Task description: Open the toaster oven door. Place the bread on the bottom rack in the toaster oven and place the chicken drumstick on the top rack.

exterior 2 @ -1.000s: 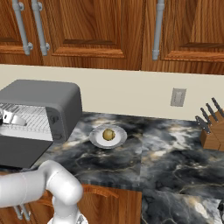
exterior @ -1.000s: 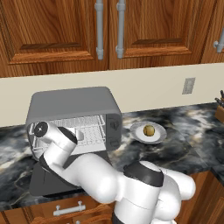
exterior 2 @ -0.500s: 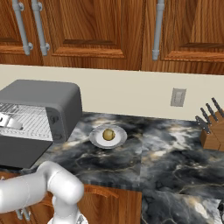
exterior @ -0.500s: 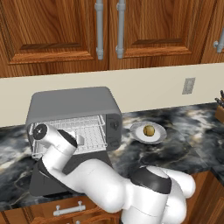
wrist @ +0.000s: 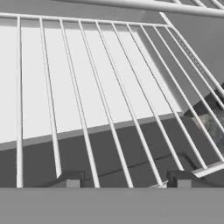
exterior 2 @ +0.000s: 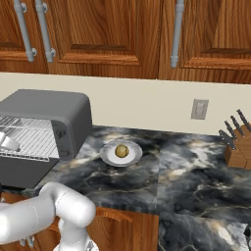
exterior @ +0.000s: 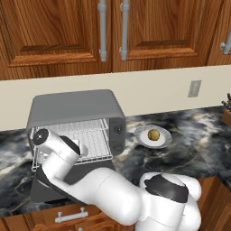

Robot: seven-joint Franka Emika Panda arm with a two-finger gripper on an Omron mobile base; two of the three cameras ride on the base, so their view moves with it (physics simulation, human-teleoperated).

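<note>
We see flat, even rendered light with no clear source and no glare. Soft shadow lies under the round grey plate (exterior: 153, 137) on the dark marbled stone tabletop (exterior 2: 186, 171). The base views are sharp to the edges, without distortion. Close up, the silver wire-grid rack (wrist: 109, 87) looks slightly soft and blocky.

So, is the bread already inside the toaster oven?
No, the bread lies on the plate on the counter, right of the toaster oven.

Base views flank arm, sharing toaster oven (exterior: 76, 122) and counter; hand view close over rack.
</note>
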